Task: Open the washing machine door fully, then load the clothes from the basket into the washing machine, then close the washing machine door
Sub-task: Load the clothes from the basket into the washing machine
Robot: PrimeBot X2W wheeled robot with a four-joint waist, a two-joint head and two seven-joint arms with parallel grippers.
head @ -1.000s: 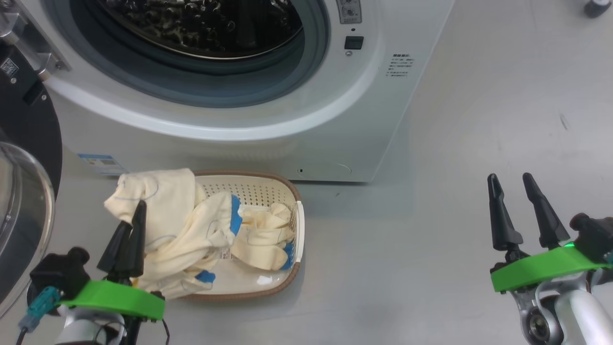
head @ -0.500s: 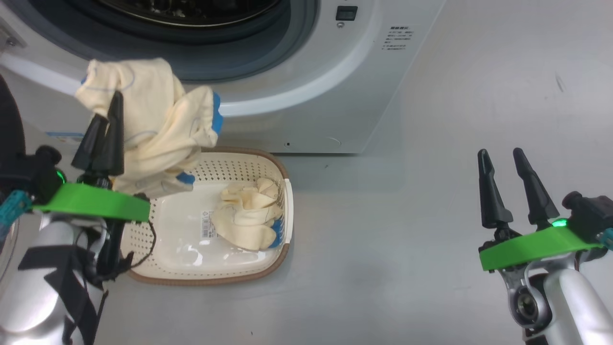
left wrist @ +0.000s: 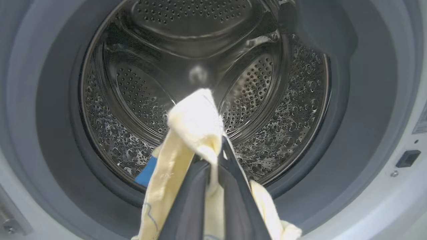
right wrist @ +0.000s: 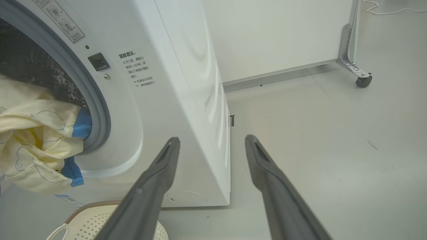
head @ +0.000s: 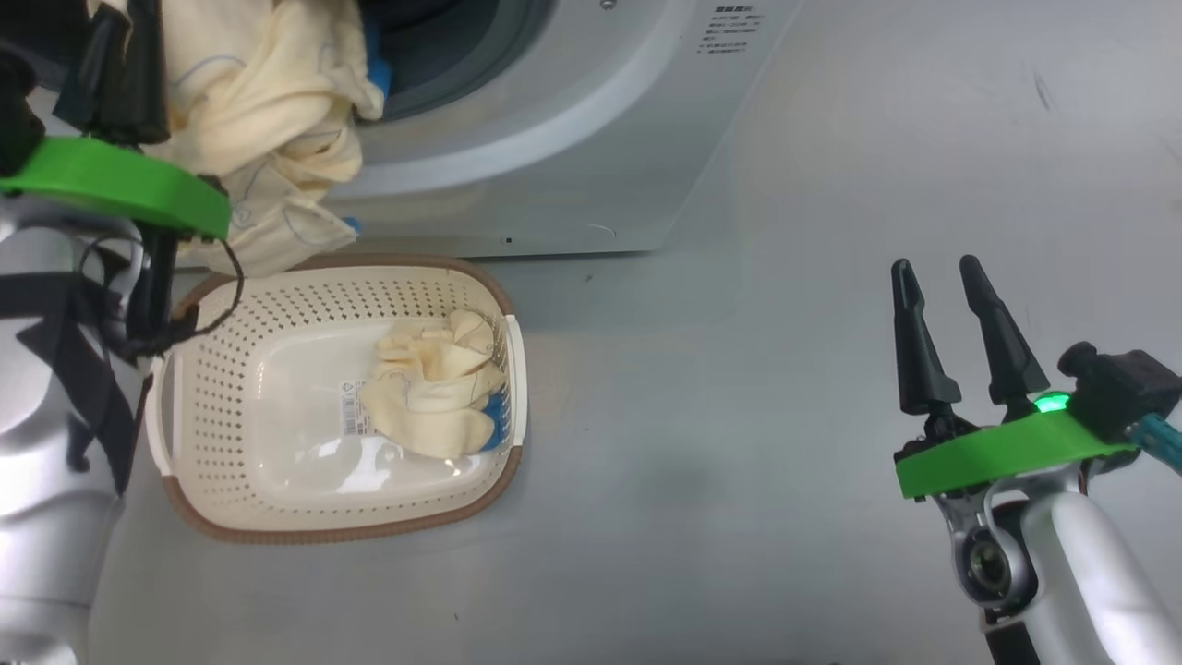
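One washing machine (head: 591, 139), one basket (head: 305, 296), two bundles of clothes (head: 268, 102), and two tools: left tool (left wrist: 214, 151), right tool (head: 934, 268).

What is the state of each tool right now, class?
Left tool: closed, holding a cream-yellow garment.
Right tool: open, holding nothing.

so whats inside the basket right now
A crumpled cream garment with blue trim lies at the right end of the basket, beside a label sticker. Anything beneath the garment is covered.

Grey floor (head: 739, 416), white panel (right wrist: 277, 33), caster wheel (right wrist: 363, 81)
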